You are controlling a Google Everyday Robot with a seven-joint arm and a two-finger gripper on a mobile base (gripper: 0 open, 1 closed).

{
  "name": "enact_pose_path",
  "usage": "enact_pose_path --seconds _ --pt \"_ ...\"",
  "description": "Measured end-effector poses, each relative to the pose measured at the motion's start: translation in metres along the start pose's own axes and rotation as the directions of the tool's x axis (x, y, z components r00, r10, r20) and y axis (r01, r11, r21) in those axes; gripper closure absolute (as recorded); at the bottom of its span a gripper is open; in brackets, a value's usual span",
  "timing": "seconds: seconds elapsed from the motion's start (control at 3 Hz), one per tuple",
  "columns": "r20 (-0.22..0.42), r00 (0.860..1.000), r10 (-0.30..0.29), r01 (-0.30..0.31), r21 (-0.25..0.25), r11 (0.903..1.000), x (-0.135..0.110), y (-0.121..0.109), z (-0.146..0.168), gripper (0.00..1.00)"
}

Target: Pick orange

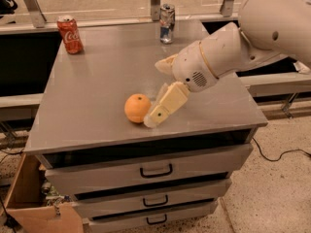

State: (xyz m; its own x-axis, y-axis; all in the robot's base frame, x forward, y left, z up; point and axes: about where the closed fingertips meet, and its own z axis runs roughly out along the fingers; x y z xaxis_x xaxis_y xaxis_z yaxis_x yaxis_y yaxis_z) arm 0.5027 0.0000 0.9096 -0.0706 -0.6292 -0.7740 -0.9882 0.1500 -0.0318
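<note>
1. The round matte orange fruit (137,108) is lying near the front edge of the grey metal worktop (97,76), with bare surface to its left.
2. The cream gripper (153,93) is hanging just right of it, jaws apart.

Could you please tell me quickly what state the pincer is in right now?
Pincer: low over the cabinet top, close beside the orange; open.

Smooth white rounded arm shells (272,25) (dotted grille (199,77) at the wrist); cream claw (153,117) beside the orange (137,108).
</note>
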Motion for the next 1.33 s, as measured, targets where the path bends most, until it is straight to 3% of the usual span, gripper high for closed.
enact_pose_path --seconds 1.0,1.33 --pt "0.092 0.995 0.034 -0.032 -0.016 0.9993 0.008 0.002 0.06 0.04" --pt "0.113 0.993 0.045 -0.043 -0.02 0.9989 0.01 0.005 0.067 0.2"
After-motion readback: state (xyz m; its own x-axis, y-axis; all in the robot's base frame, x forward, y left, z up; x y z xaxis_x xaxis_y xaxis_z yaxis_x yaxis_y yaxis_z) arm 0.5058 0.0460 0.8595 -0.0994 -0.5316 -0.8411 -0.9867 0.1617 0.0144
